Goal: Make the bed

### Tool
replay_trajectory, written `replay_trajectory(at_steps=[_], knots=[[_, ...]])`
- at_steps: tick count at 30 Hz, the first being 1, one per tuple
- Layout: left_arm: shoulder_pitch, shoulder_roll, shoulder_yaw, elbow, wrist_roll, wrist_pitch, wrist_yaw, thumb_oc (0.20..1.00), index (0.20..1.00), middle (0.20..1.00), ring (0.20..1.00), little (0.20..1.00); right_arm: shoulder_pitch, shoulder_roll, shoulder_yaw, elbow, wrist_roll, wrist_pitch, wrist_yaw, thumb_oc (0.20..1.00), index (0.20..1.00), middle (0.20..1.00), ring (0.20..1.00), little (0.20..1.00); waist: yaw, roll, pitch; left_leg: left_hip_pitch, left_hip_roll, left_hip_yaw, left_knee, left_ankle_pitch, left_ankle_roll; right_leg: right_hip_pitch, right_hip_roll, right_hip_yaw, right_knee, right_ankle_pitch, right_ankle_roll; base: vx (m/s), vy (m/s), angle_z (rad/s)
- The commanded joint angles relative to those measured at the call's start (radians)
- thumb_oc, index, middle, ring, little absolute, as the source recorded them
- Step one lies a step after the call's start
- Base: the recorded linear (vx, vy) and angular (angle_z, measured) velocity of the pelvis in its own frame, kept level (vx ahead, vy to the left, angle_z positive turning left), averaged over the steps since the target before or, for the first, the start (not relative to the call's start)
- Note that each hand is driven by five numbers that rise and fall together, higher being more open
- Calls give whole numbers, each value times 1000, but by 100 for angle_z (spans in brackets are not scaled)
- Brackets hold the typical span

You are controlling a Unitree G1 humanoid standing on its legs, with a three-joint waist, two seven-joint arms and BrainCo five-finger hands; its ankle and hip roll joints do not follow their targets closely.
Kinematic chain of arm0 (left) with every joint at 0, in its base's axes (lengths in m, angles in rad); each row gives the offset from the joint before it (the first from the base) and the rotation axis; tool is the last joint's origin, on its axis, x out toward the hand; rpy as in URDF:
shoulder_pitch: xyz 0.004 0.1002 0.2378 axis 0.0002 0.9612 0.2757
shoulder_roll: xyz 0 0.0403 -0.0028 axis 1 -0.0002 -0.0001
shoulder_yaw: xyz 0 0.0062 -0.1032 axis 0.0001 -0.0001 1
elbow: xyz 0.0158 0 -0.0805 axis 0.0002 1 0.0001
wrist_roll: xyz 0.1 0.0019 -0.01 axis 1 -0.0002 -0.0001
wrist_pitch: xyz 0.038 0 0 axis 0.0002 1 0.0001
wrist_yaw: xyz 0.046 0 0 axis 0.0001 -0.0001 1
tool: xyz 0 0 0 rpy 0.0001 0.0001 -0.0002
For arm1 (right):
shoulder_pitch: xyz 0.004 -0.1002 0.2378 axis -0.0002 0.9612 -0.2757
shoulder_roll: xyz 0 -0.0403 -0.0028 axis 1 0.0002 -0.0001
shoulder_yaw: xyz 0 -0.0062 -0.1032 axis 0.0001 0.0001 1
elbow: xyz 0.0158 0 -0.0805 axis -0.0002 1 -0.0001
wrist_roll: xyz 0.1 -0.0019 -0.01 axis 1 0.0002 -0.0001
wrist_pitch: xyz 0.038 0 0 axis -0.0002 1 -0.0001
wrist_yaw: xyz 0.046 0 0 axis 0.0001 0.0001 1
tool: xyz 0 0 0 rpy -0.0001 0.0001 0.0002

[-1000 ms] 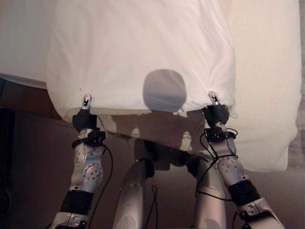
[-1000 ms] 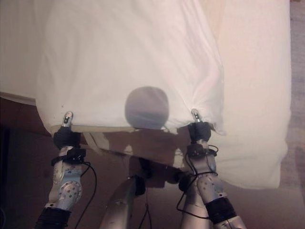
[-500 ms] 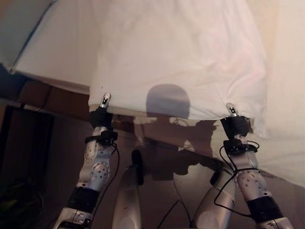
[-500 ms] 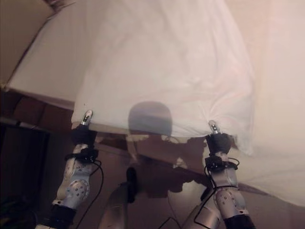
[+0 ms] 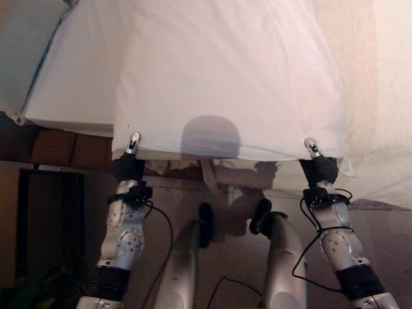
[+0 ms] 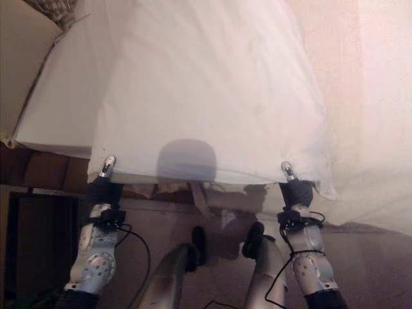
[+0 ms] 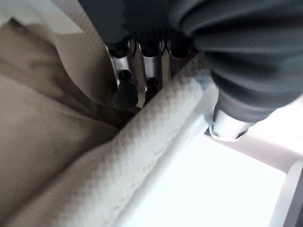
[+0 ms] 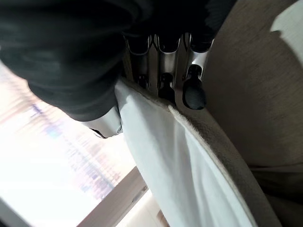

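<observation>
White sheet (image 5: 225, 77) hangs taut between our hands, its near edge lifted clear of the mattress (image 5: 71, 90). Our left hand (image 5: 129, 164) and right hand (image 5: 317, 166) each pinch a corner, fingers curled round the hem, with open floor (image 5: 51, 219) below.

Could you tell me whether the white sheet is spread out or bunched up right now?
Spread out: the white sheet lies flat, its near edge stretched between the left hand and right hand.
</observation>
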Motion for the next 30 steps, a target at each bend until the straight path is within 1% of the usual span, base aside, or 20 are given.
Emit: replay_trajectory(at_steps=[1, 3, 6, 7, 9, 10, 11, 12, 13, 14, 15, 16, 17, 19, 20, 21, 22, 23, 26, 30], knots=[[25, 97, 198, -142, 14, -78, 25, 200, 200, 200, 200, 200, 59, -58, -148, -48, -14, -62, -33, 200, 200, 200, 200, 200, -4, 0, -33, 200, -78, -33, -315, 23, 92, 62, -63, 133, -253, 221, 194, -114, 533, 43], [0, 125, 158, -149, 51, -67, 0, 200, 200, 200, 200, 200, 87, -78, -187, -66, -46, -43, -38, 200, 200, 200, 200, 200, -17, -7, -33, 125, -172, -34, -229, -3, 111, 60, -125, 162, -364, 322, 208, -173, 341, 71], [-14, 131, 138, -135, 53, -61, -27, 200, 200, 200, 200, 200, 97, -63, -206, -72, -73, -49, -53, 200, 200, 200, 200, 200, -32, -3, -33, 79, -215, -25, -181, -21, 127, 86, -160, 149, -402, 321, 205, -70, 381, 73], [-1, 140, 138, -125, 46, -60, -35, 200, 200, 200, 200, 200, 92, -64, -193, -72, -95, -44, -55, 200, 200, 200, 200, 200, -32, 4, -33, 91, -239, -14, -185, -31, 154, 66, -165, 145, -346, 319, 203, -135, 696, 53], [13, 140, 172, -123, 49, -56, -7, 200, 200, 200, 200, 200, 19, -48, -137, -63, -86, -45, -34, 200, 200, 200, 200, 200, 20, -18, -33, 99, -253, 145, -202, -37, 216, 86, -163, -154, -71, 234, 179, -170, 820, -100], [14, 140, 173, -123, 49, -55, -7, 200, 200, 200, 200, 200, 18, -48, -136, -62, -85, -45, -33, 200, 200, 200, 200, 200, 18, -17, -33, 99, -252, 143, -202, -38, 215, 89, -162, -158, -71, 232, 178, -79, 445, -240], [13, 131, 182, -137, 51, -55, 0, 200, 200, 200, 200, 200, -18, -33, -107, -34, -78, -42, -28, 200, 200, 200, 200, 200, 40, -20, -33, 111, -255, 200, -234, -37, 246, 88, -139, -229, 5, 201, 173, -68, 357, -184], [51, 125, 197, -151, 48, -63, 7, 200, 200, 200, 200, 200, -5, -24, -85, 1, -60, -44, -5, 200, 200, 200, 200, 200, 40, -44, -33, 116, -256, 225, -220, -39, 234, 26, 34, -203, -12, 135, 172, -91, 335, -100], [76, 93, 193, -160, 35, -68, 0, 200, 200, 200, 200, 200, 24, -38, -100, -10, -35, -43, 17, 200, 200, 200, 200, 200, 51, -32, -33, 117, -236, 234, -200, -39, 192, 47, 89, -180, -180, 109, 134, -58, 121, -93], [75, 92, 192, -160, 35, -68, 0, 200, 200, 200, 200, 200, 24, -39, -102, -10, -35, -42, 17, 200, 200, 200, 200, 200, 52, -29, -33, 115, -233, 233, -203, -32, 191, 50, 95, -186, -191, 115, 129, -96, 26, -136], [92, 50, 174, -167, 22, -81, -7, 200, 200, 200, 200, 200, 33, -62, -93, -7, -27, -63, 32, 200, 200, 200, 200, 200, 73, -8, -33, 78, -221, 174, -176, -7, 162, 17, 128, -164, -201, 75, 71, -122, 59, -71], [98, 48, 174, -179, 26, -83, -7, 200, 200, 200, 200, 200, 7, -67, -74, -2, -33, -63, 24, 200, 200, 200, 200, 200, 111, -8, -33, 33, -234, 110, -121, -11, 160, 18, 141, -167, -195, 61, 53, -161, 55, -12], [95, 43, 176, -183, 41, -82, 5, 200, 200, 200, 200, 200, -4, -72, -69, 4, -34, -66, 13, 200, 200, 200, 200, 200, 128, -20, -33, -10, -229, 78, -60, -17, 154, 18, 134, -164, -192, 56, 50, -147, 46, 28], [109, 38, 182, -196, 38, -73, 11, 200, 200, 200, 200, 200, 7, -78, -102, 1, -11, -79, 0, 200, 200, 200, 200, 200, 91, -12, -33, 7, -59, 157, -118, 34, 123, 10, 77, -182, -168, 54, 70, -95, 243, -1], [110, 40, 179, -188, 36, -69, 6, 200, 200, 200, 200, 200, 9, -74, -102, 1, -7, -76, -4, 200, 200, 200, 200, 200, 91, -10, -33, 24, -24, 148, -181, 82, 108, 8, 66, -176, -185, 71, 76, -29, 250, 50], [110, 41, 179, -186, 35, -70, 4, 200, 200, 200, 200, 200, 10, -74, -102, 0, -7, -75, -5, 200, 200, 200, 200, 200, 92, -11, -33, 31, -24, 149, -193, 90, 106, 11, 68, -177, -190, 75, 77, -35, 395, 96], [115, 31, 173, -179, 37, -61, -2, 200, 200, 200, 200, 200, 26, -70, -102, -7, -17, -63, -5, 200, 200, 200, 200, 200, 92, 0, -33, 100, -51, 113, -333, 94, 116, 14, 41, -162, -192, 100, 93, -72, 319, 55], [104, 25, 162, -181, 30, -56, 1, 200, 200, 200, 200, 200, 53, -80, -123, -24, -23, -60, -12, 200, 200, 200, 200, 200, 72, -4, -33, 100, -68, 138, -352, 101, 109, 25, 4, -167, -212, 134, 110, -127, 368, 71], [64, 55, 116, -163, 66, -38, -18, 200, 200, 200, 200, 200, 90, -71, -159, -24, -59, -54, -36, 200, 200, 200, 200, 200, 18, -6, -33, 31, -149, 119, -277, 83, 137, 32, -91, -133, -215, 156, 125, -79, 226, 106], [64, 75, 127, -144, 72, -37, -13, 200, 200, 200, 200, 200, 76, -28, -160, 6, -69, -52, -45, 200, 200, 200, 200, 200, 27, -23, -33, -20, -186, 135, -245, 65, 160, 20, -130, -134, -217, 186, 153, -82, 182, 19]])
